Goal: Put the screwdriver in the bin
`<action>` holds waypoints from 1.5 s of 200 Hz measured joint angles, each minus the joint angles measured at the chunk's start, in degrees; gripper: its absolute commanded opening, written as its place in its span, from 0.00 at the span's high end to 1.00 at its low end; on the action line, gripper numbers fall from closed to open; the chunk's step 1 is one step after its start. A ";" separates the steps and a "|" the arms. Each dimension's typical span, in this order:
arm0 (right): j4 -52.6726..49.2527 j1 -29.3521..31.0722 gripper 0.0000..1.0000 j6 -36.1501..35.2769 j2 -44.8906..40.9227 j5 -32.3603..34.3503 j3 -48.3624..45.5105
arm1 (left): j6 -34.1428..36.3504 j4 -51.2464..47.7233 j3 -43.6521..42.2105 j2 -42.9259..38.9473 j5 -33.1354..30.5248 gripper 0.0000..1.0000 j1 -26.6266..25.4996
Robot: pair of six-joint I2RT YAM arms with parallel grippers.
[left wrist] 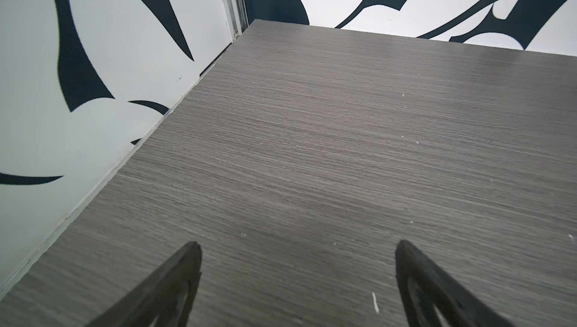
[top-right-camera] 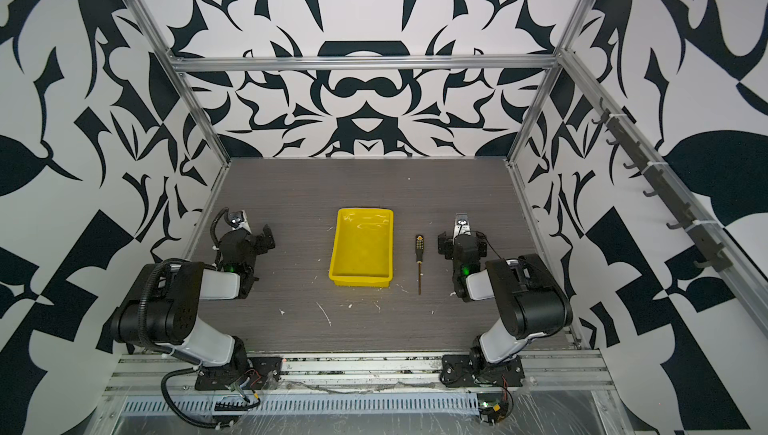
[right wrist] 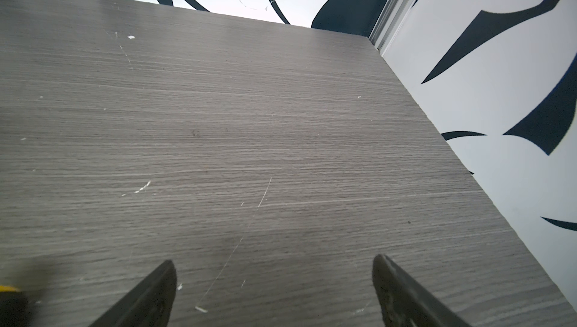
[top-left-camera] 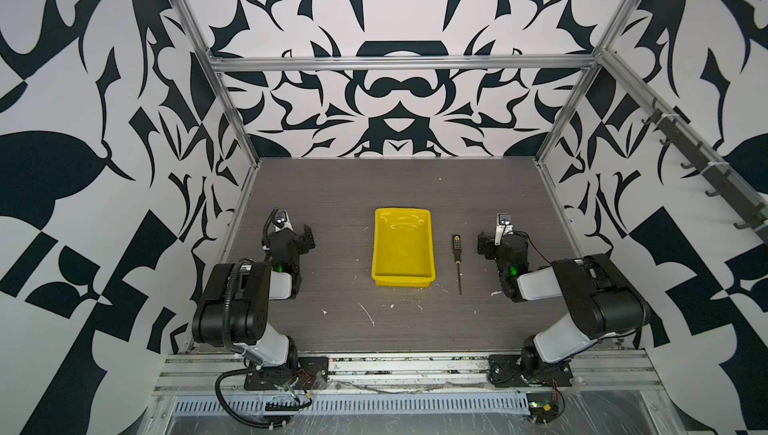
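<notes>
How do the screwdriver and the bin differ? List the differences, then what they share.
Colour: the screwdriver is mostly dark; the bin is bright yellow.
Shape: the screwdriver is slim and long; the bin is a broad open tray.
Shared: both lie on the table, side by side, apart, long sides parallel.

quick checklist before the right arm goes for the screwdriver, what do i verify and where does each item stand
1. Slim black-handled screwdriver lies flat on the grey wood-grain table, nothing touching it: ok.
2. Right gripper jaws open and empty: ok.
3. Right gripper lined up over the screwdriver: not ok; it sits beside the handle, apart from it.
4. Shallow yellow plastic bin empty, with room inside: ok.
5. Only bare table between screwdriver and bin: ok.
6. Left gripper open, apart from the bin: ok.
</notes>
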 measured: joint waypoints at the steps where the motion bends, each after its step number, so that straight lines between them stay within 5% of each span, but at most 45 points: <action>1: 0.00 0.00 0.00 0.00 0.00 0.00 0.00 | 0.00 0.00 0.00 0.00 0.00 0.01 0.00; 300: -0.24 0.00 0.00 -0.17 -0.02 -1.27 0.02 | 0.00 0.00 0.00 0.00 0.00 0.01 0.00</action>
